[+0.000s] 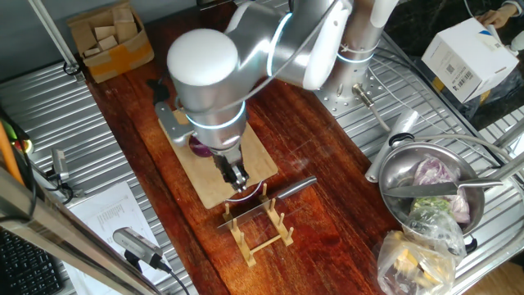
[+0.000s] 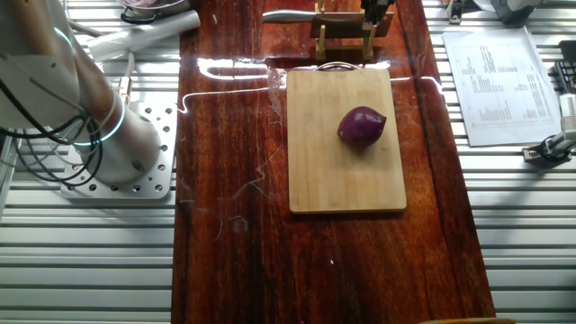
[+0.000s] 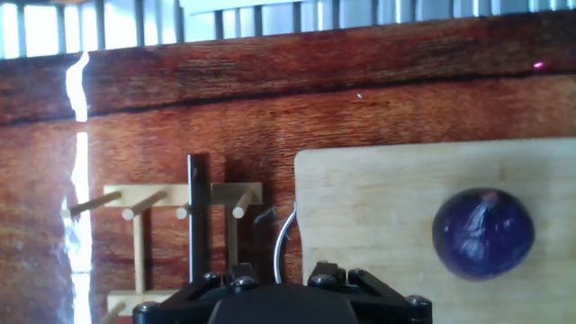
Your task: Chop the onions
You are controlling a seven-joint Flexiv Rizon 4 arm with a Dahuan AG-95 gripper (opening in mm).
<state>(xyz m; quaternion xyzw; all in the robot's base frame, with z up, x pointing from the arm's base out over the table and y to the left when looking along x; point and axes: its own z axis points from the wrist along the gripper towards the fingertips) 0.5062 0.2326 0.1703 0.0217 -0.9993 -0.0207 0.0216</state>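
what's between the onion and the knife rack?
Only bare bamboo board and its metal handle loop lie between the onion and the knife rack, seen in the other fixed view.

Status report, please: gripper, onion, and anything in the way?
Gripper above the knife rack, holding nothing; partly open. Onion whole on the bamboo board. Knife on the rack. Nothing blocks the onion.

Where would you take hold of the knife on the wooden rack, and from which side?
Probably take the knife by its rounded silver handle, from above: it juts free past the rack, while the thin blade sits between the pegs.
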